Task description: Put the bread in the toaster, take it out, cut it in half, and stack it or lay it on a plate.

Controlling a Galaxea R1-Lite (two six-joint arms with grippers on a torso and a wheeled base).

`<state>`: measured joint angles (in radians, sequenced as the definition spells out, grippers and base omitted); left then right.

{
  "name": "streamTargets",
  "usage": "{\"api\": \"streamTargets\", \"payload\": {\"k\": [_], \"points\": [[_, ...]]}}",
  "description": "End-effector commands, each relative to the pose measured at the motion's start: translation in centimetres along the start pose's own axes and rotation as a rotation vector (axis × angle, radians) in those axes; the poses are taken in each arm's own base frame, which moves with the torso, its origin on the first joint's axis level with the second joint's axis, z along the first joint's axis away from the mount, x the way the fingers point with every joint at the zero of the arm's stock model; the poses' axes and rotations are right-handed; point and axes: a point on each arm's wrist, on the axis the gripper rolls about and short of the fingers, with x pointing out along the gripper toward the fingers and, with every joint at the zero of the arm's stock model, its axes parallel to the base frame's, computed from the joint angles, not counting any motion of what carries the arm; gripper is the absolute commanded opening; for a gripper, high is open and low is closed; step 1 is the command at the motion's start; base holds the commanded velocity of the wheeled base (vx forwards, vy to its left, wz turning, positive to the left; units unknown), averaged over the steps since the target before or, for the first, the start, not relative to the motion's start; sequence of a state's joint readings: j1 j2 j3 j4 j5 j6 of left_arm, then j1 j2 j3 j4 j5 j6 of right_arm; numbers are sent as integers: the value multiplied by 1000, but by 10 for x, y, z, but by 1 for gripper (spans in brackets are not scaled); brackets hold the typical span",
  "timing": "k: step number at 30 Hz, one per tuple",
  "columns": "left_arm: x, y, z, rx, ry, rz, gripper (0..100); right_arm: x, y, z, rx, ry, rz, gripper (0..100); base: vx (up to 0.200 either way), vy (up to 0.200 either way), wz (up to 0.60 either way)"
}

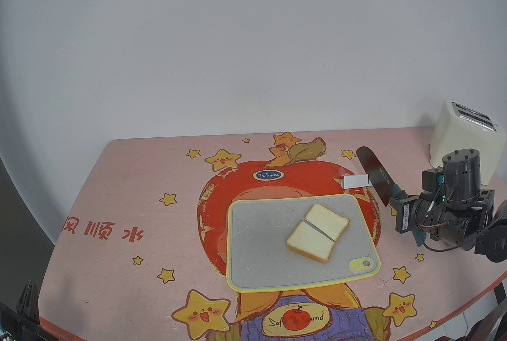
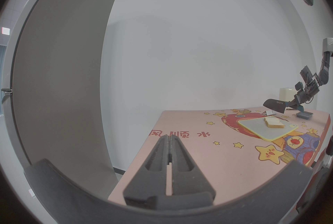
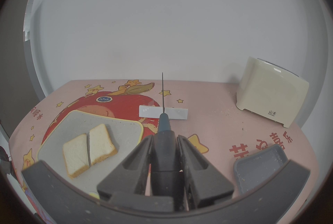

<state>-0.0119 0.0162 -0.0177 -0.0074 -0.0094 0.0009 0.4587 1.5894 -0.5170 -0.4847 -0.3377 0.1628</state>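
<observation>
R gripper [image 3: 164,141] sits off the right edge of the cutting board [image 1: 264,247], fingers clamped on the handle of the knife [image 1: 376,171]. The blade is raised off the table [image 1: 132,183], tilted up, tip pointing away past the board's far-right corner, near a white strip [image 1: 355,181] lying just beyond that corner. Bread [image 1: 311,241] lies flat on the board's right half, cut into 2 halves side by side w/ a thin gap between. Toaster [image 1: 465,138] stands well right of the board, toward the far edge, slots up. Grey tray [image 3: 260,167] is also right of the board, nearer than the toaster. L gripper [image 2: 169,145] hangs well off the board's left, past the table corner, fingers pressed together.
</observation>
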Motion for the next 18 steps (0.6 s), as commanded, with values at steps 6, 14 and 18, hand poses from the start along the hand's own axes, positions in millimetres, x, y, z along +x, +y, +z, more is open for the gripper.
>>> {"api": "streamTargets", "payload": {"k": [6, 14, 18], "points": [[0, 0, -5, -1, 1, 0, 0, 5, 1, -3, -5, 19, -7, 0, 0, 0, 0], [0, 0, -5, 1, 1, 0, 0, 5, 1, -4, -6, 23, -10, 0, 0, 0, 0], [0, 0, -5, -1, 1, 1, 0, 5, 1, -4, -7, 25, -10, 0, 0, 0, 0]]}}
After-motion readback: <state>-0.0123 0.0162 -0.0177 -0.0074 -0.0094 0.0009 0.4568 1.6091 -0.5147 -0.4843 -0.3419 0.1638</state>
